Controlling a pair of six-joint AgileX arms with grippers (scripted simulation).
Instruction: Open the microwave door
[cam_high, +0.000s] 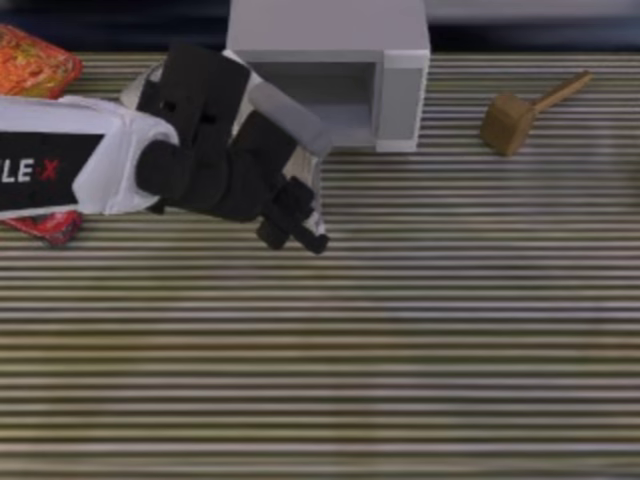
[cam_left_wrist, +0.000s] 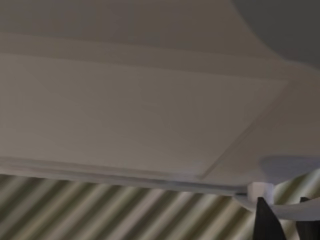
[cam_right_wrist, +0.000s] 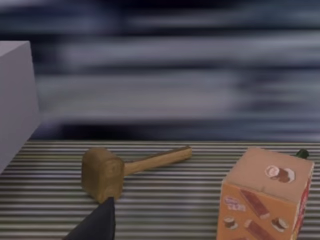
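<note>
At the table's (cam_high: 450, 330) far left corner lies a crinkled red-orange packet (cam_high: 35, 60). Our left gripper (cam_high: 295, 228) reaches in from the left edge, its dark fingers (cam_left_wrist: 264, 220) set closely about the swung-out edge of the flat grey door (cam_high: 290, 118), which stands open before the boxy microwave (cam_high: 345, 40) at the far edge. Right of it rests a wooden mallet (cam_high: 520, 115); the right wrist view adds an orange carton (cam_right_wrist: 265, 200). The tabletop is finely striped. Our right gripper is unseen from above; we cannot tell its state.
</note>
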